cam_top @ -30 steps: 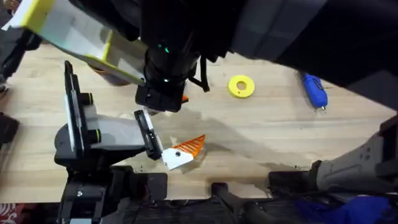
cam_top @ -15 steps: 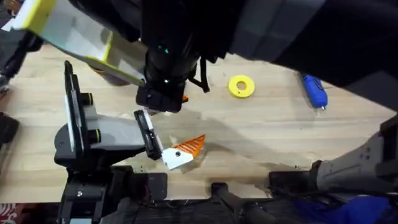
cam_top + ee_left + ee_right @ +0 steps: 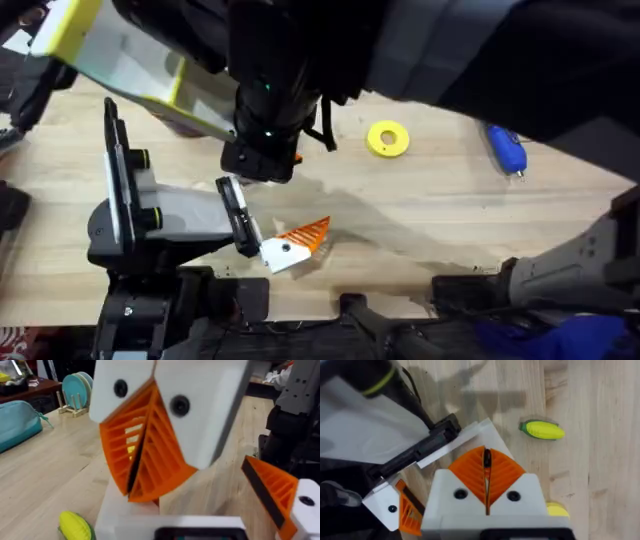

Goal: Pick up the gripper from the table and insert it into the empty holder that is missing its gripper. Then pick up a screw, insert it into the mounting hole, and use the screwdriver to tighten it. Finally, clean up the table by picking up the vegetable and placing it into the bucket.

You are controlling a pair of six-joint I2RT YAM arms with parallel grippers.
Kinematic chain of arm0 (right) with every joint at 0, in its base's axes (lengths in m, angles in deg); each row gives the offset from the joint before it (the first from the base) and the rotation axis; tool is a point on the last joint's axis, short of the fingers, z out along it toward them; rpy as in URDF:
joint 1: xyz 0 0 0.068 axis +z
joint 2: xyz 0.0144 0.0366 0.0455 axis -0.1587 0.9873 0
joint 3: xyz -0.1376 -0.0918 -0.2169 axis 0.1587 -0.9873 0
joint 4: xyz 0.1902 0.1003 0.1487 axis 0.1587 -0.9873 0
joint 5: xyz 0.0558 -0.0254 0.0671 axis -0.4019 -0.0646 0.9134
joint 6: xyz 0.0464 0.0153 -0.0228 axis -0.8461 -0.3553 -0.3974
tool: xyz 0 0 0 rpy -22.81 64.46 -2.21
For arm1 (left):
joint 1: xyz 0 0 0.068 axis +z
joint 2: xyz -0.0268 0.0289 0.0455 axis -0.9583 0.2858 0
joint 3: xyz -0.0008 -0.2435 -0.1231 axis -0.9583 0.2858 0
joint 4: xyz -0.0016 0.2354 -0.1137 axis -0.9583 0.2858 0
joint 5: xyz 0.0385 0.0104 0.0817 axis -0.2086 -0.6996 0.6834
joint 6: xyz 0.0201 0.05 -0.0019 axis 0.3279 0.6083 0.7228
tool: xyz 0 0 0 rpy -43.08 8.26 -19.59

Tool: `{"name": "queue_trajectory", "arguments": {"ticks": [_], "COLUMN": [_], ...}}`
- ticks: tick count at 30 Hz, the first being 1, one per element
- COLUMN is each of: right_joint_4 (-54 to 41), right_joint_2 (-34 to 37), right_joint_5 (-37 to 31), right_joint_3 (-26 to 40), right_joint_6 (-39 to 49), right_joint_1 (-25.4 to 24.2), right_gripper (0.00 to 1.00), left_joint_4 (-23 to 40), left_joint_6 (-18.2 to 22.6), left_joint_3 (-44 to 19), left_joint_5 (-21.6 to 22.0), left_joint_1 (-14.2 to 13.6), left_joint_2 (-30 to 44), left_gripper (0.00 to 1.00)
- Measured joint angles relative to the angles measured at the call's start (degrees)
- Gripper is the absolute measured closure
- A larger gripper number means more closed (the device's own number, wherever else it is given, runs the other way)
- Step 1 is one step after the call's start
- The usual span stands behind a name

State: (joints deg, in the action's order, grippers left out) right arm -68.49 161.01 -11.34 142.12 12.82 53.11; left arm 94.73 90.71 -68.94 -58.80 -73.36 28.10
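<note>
Right gripper (image 3: pixel 486 460) has its pads pressed flat together; there's a small dark spot at the tips and I can't tell if it's a screw. It hangs nose-down over the white holder (image 3: pixel 475 434). Left arm's hand state: holding nothing; how far open, can't tell from what I've got. The gripper (image 3: pixel 300 240) sits well above the bench (image 3: pixel 420 215), left of middle, with its white base against the end of my own left arm's jaw rail. I can't tell if it's seated. My read is it's light, stiff plastic: the ribbed orange faces should bite well and the smooth white base is likely slippery. I'd pinch across the orange wedge mid-length and leave the base free to slot in. The vegetable (image 3: pixel 543 430) is near the holder, and the screwdriver (image 3: pixel 507 148) is toward the far right corner.
</note>
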Motion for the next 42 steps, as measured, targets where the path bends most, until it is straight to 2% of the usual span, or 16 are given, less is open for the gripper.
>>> {"name": "queue_trajectory", "arguments": {"ticks": [25, 26, 31, 32, 34, 42], "right_joint_4": [0.7, 0.7, 0.6, 0.6, 0.7, 0.7], "right_joint_2": [0.0, 0.0, 0.0, 0.0, -0.1, -0.1], "right_joint_5": [0.0, 0.0, -1.2, -1.6, -1.6, -1.6], "right_joint_3": [-0.2, -0.2, -0.2, -0.2, -0.2, -0.2], "right_joint_6": [0.0, -0.5, -0.2, -0.1, 0.0, 0.0], "right_joint_1": [0.0, 0.0, -0.3, -0.6, -1.0, -1.1], "right_gripper": [0.996, 0.934, 0.174, 0.054, 0.007, 0.005], "left_joint_4": [0.0, 0.0, 0.0, 0.0, 0.0, 0.0], "left_joint_6": [-0.1, -0.1, -0.1, -0.1, -0.1, -0.1], "left_joint_3": [0.0, 0.0, 0.0, 0.0, 0.0, 0.0], "left_joint_5": [0.1, 0.1, 0.0, -0.1, 0.0, -0.1], "left_joint_1": [0.0, 0.0, 0.0, 0.0, 0.0, 0.0], "left_joint_2": [0.0, 0.0, 0.0, 0.0, 0.0, 0.0], "left_gripper": [0.016, 0.015, 0.015, 0.015, 0.015, 0.015]}}
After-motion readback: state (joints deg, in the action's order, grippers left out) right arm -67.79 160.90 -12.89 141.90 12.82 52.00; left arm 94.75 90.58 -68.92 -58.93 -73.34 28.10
